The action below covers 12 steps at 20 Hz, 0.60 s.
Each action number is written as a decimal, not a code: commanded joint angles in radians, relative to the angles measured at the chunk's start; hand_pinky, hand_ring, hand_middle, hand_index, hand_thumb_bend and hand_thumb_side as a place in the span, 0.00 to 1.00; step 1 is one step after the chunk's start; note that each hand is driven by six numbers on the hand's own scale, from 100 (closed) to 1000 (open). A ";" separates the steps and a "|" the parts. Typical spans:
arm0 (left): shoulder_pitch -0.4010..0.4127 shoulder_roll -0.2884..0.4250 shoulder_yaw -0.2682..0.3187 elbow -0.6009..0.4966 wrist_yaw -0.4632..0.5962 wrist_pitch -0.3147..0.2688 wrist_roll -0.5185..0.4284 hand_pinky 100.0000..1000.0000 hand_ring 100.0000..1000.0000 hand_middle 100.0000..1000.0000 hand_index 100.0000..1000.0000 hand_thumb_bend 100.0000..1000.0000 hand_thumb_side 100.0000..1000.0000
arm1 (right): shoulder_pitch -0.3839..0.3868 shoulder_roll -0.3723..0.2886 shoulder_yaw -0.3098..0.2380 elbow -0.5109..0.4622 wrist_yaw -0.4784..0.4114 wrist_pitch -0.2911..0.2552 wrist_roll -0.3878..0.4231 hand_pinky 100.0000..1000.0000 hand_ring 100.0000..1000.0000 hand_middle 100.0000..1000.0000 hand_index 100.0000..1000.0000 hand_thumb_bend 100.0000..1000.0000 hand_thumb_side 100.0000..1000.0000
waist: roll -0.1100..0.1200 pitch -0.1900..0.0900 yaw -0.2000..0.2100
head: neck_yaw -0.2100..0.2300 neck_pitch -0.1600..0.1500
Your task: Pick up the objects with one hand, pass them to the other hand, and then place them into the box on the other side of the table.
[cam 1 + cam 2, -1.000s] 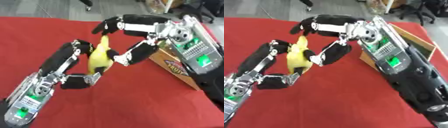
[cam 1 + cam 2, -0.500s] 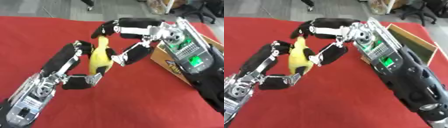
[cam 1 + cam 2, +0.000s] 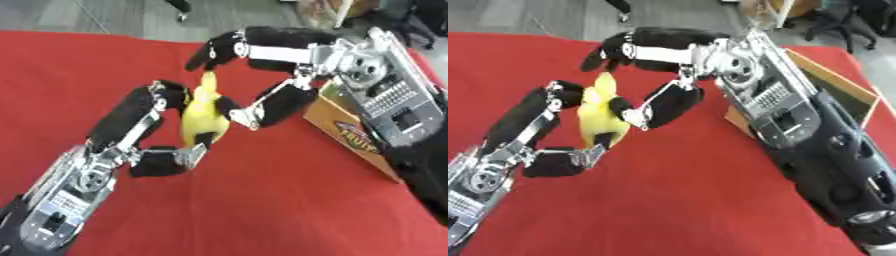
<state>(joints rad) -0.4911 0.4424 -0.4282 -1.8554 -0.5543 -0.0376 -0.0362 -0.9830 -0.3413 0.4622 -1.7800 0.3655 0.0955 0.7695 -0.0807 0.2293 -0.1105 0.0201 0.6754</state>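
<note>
Red cloth and grey floor behind the work

A red tablecloth (image 3: 262, 210) covers the whole table surface. Beyond its far edge lies a grey floor (image 3: 105, 15), where a dark chair base (image 3: 842, 22) stands at the upper right and a dark shape (image 3: 179, 6) shows near the top edge.

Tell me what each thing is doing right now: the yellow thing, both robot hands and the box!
Yellow pear-shaped object: upright, held by the left hand.
Left hand: fingers curled round the yellow object.
Right hand: open, fingers spread around its top and side.
Brown cardboard box: on the red tablecloth, top open, contents hidden.
</note>
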 commanded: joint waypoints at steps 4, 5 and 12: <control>-0.008 0.004 0.006 -0.011 -0.025 -0.011 0.011 0.60 0.40 0.33 0.42 0.00 0.19 | -0.009 -0.030 -0.027 -0.042 -0.033 0.019 0.017 0.91 0.87 0.87 0.92 0.04 0.13 | 0.003 -0.020 -0.003 | 0.001 -0.001; -0.008 0.005 0.005 -0.014 -0.028 -0.014 0.011 0.60 0.40 0.33 0.42 0.00 0.18 | -0.009 -0.030 -0.026 -0.042 -0.032 0.018 0.022 0.91 0.87 0.87 0.92 0.05 0.13 | 0.003 -0.019 -0.003 | 0.001 -0.001; -0.009 0.004 0.003 -0.027 -0.040 -0.022 0.006 0.60 0.40 0.33 0.42 0.00 0.18 | 0.002 -0.028 -0.015 -0.018 0.001 -0.003 0.039 0.91 0.87 0.88 0.92 0.08 0.13 | 0.003 -0.017 0.000 | -0.001 -0.003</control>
<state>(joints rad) -0.4910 0.4397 -0.4283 -1.8579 -0.5916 -0.0549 -0.0304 -0.9674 -0.3482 0.4522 -1.7964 0.3586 0.0994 0.8057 -0.0811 0.2294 -0.1102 0.0197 0.6752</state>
